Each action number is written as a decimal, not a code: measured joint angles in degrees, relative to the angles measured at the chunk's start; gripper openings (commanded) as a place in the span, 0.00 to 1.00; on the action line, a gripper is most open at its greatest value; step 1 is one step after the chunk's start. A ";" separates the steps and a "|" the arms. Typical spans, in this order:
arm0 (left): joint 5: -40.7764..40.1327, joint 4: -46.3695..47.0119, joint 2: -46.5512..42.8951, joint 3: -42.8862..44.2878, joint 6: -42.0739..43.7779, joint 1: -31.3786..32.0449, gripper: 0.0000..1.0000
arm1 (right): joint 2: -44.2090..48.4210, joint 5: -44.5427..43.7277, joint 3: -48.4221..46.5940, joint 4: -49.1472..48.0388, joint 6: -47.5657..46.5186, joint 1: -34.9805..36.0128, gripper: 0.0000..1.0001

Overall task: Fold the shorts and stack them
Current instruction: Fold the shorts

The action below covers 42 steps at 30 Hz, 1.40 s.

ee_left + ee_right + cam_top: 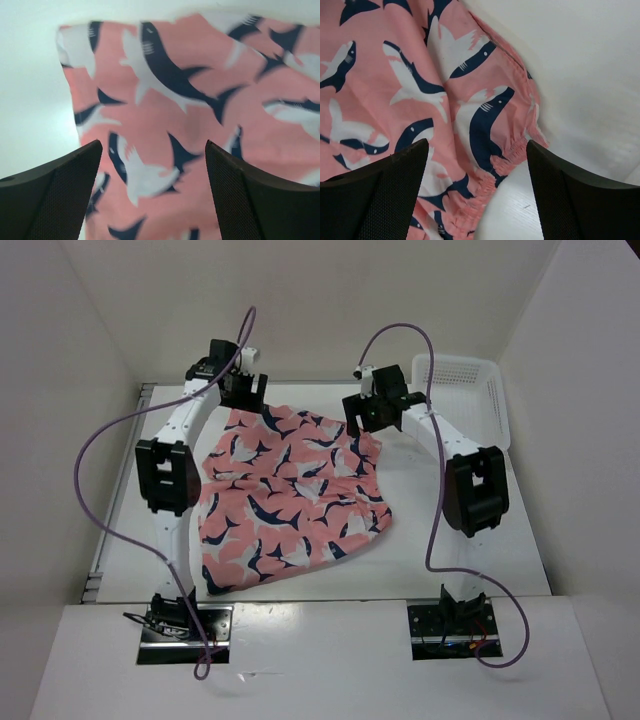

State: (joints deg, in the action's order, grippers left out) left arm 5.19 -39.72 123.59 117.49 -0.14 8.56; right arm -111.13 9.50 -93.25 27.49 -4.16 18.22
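A white worktop (450,560) sits boxed in by plain white walls, with both arms bolted at its near edge. The shorts (290,495) lie spread across the middle of it. They are pink with navy-and-white sharks, rumpled rather than flat, and run from the far side down toward the near left. A white mesh basket (455,368) stands in the far right corner, apart from the shorts.

The left claw (243,392) hangs over the far left corner of the shorts. Its wrist camera shows the two dark fingers (60,192) spread wide with nothing between them. Below them lie a corner and a straight edge of the fabric, with bare worktop to the left.

The right claw (363,418) hangs over the far right edge of the shorts, between the cloth and the basket. It too is spread wide and holds nothing. Its fingers (570,200) frame a gathered, puckered edge of the fabric, with bare worktop to the right.

Neither claw touches the cloth. A purple cable (100,455) loops from each arm down to its base.
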 measured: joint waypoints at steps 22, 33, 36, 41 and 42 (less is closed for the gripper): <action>4.31 -8.35 36.76 48.06 0.00 -7.72 0.99 | -13.92 -2.12 -8.57 1.44 7.13 -7.65 0.97; 17.49 -10.78 39.76 46.86 0.04 -8.33 0.85 | -18.05 0.92 -10.58 4.61 7.54 -7.48 0.91; 19.65 -10.88 40.26 47.30 -0.09 -7.80 0.72 | -18.05 1.77 -11.02 5.09 7.28 -7.43 0.77; 22.32 -11.37 42.51 50.05 -0.15 -6.99 0.25 | -18.05 2.40 -11.02 5.75 6.25 -6.99 0.23; 22.34 -11.34 42.86 50.34 -0.26 -6.88 0.13 | -18.05 2.43 -11.02 5.84 6.23 -6.86 0.17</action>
State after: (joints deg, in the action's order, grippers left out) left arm 27.53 -51.07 166.45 167.83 -0.40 1.67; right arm -129.19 11.92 -104.27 33.32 2.07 11.35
